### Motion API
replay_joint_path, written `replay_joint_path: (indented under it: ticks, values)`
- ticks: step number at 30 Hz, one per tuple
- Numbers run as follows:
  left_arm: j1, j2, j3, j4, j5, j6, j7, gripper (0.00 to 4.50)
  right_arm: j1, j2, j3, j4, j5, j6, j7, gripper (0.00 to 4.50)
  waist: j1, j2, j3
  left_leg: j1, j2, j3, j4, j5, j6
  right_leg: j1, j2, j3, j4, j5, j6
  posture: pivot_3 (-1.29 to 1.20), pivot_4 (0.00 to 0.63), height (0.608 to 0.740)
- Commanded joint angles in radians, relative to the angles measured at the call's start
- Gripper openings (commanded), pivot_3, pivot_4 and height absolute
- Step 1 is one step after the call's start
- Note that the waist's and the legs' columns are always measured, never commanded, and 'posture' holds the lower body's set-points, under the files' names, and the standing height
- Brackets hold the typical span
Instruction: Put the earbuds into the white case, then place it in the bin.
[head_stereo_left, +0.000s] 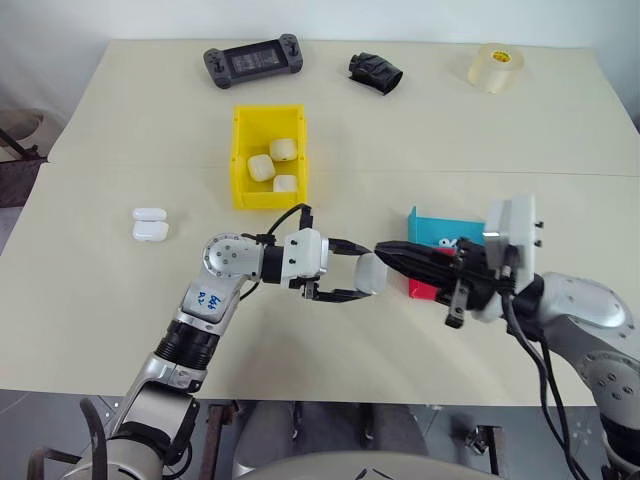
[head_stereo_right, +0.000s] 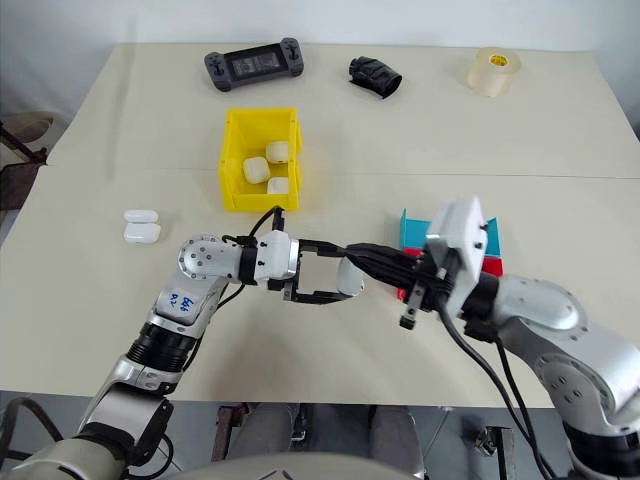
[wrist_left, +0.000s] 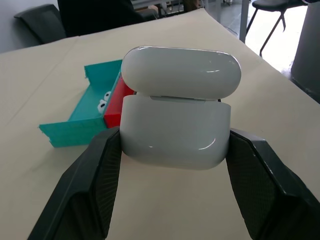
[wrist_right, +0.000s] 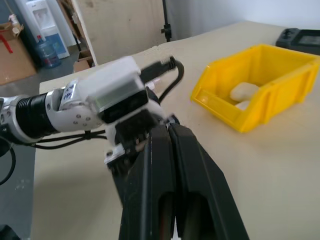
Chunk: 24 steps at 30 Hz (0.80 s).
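Scene: a pale beige surface (head_stereo_left: 120, 330) seen from above, with two robot arms meeting near the middle of the frame.

Left claw (head_stereo_left: 352, 272): clamped on the white case (head_stereo_left: 371, 273) at frame centre, one black finger on each side of its body. In the left wrist view the lid is flipped up and the case sits upright between the fingers.

Right claw (head_stereo_left: 392, 252): closed, fingers pressed together into a narrow point. No earbud is pinched between the tips.

Key relation: the right claw comes in from the right of the frame and its tip is just at the right side of the held case. The two claws face each other along a roughly level line across the frame, so the right arm is the one placed to shut the open case.

Earbuds (wrist_left: 102, 99): small white shapes in the teal tray (head_stereo_left: 432, 227), right of centre, behind the right arm; a red tray (head_stereo_left: 420, 290) lies against it.

Bin (head_stereo_left: 268, 158): yellow, above centre-left, well apart from the held case, already holding three white cases.

Other: a spare white case (head_stereo_left: 149, 224) at left; a game controller (head_stereo_left: 253, 61), black object (head_stereo_left: 375, 72) and tape roll (head_stereo_left: 496, 66) along the top.

Judgement: the insertion step is over; the case is not yet binned.
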<state>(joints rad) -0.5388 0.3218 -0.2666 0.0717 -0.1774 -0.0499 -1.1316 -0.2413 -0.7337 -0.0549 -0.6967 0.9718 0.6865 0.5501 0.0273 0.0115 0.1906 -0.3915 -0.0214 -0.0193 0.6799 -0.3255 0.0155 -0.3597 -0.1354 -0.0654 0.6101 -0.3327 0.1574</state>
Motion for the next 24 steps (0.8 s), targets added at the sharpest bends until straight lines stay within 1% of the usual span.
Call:
replay_joint_path:
  ticks: [1,4,8,10,12,14,16,17,19,22,24]
  values:
    - [-0.016,-0.009,-0.003,-0.058,-0.015,-0.002,0.018,2.77,0.008,0.008,0.034,0.001,-0.014,0.021,0.01,0.05,0.0,0.0,0.0,0.0,0.0,0.0,0.0,0.0,0.0,0.0,0.0,0.0,0.0,0.0,0.0,0.0,0.15,0.74]
    - [-0.018,-0.013,0.019,-0.06,-0.026,-0.005,0.04,2.77,0.065,-0.006,0.014,0.015,-0.048,-0.004,0.049,0.05,0.0,0.0,0.0,0.0,0.0,0.0,0.0,0.0,0.0,0.0,0.0,-0.001,0.0,0.0,0.0,0.0,0.15,0.74]
    - [-0.01,-0.006,0.042,-0.052,-0.038,-0.021,0.054,2.77,0.144,-0.017,-0.052,0.033,-0.072,-0.051,0.107,0.05,-0.001,0.0,0.0,0.0,-0.001,0.001,0.0,0.0,0.0,0.0,0.001,0.0,0.001,0.0,0.0,0.0,0.15,0.74]
    - [0.008,-0.001,0.076,-0.055,-0.077,0.019,0.063,2.77,0.204,-0.001,-0.113,0.042,-0.051,-0.087,0.147,0.05,0.0,0.0,0.0,0.0,-0.001,0.001,0.0,0.0,0.0,0.0,0.002,0.0,0.001,0.0,0.0,0.0,0.15,0.74]
    - [0.026,-0.006,0.136,-0.061,-0.117,0.06,0.116,2.77,0.276,0.017,-0.162,0.035,-0.043,-0.153,0.228,0.05,-0.001,0.0,0.0,0.001,0.0,0.001,0.0,0.0,0.0,0.0,0.002,0.0,0.001,0.0,0.0,0.0,0.15,0.74]
    - [0.046,-0.015,0.196,-0.078,-0.136,0.108,0.205,2.77,0.334,0.024,-0.217,0.026,0.033,-0.134,0.241,0.05,-0.001,0.0,0.0,0.001,0.0,0.001,0.0,0.0,0.0,0.0,0.002,0.0,0.001,0.0,0.0,0.0,0.15,0.74]
    - [0.065,-0.024,0.25,-0.094,-0.151,0.136,0.281,2.77,0.374,0.027,-0.257,0.024,0.031,-0.14,0.229,0.42,-0.002,0.0,0.0,0.001,0.001,0.001,0.0,0.0,0.0,0.0,0.001,0.0,0.002,0.0,0.0,0.0,0.15,0.74]
    - [0.073,-0.032,0.28,-0.104,-0.15,0.151,0.335,2.77,0.395,0.025,-0.268,0.026,-0.016,-0.175,0.247,0.64,-0.002,0.0,0.0,0.001,0.001,0.001,0.001,0.0,0.0,0.0,0.001,0.0,0.002,0.0,0.0,0.0,0.15,0.74]
    - [0.076,-0.045,0.332,-0.114,-0.14,0.187,0.44,2.77,0.429,0.022,-0.296,0.03,-0.05,-0.206,0.272,1.27,-0.001,0.0,0.0,0.002,0.001,0.001,0.001,0.0,0.0,0.001,0.001,0.001,0.003,0.0,0.0,0.0,0.15,0.74]
    - [0.052,-0.047,0.366,-0.103,-0.053,0.262,0.625,2.77,0.449,0.029,-0.34,0.054,-0.099,-0.255,0.273,2.32,0.0,-0.001,0.0,0.002,0.0,0.002,0.001,0.0,-0.001,0.001,0.001,0.001,0.003,0.0,0.0,0.0,0.15,0.74]
    - [0.02,-0.042,0.369,-0.066,-0.005,0.218,0.685,2.77,0.452,0.042,-0.384,0.082,-0.118,-0.282,0.251,3.01,0.004,-0.001,0.0,0.002,0.0,0.002,0.001,0.0,-0.001,0.001,0.001,0.001,0.003,0.0,0.0,0.0,0.15,0.74]
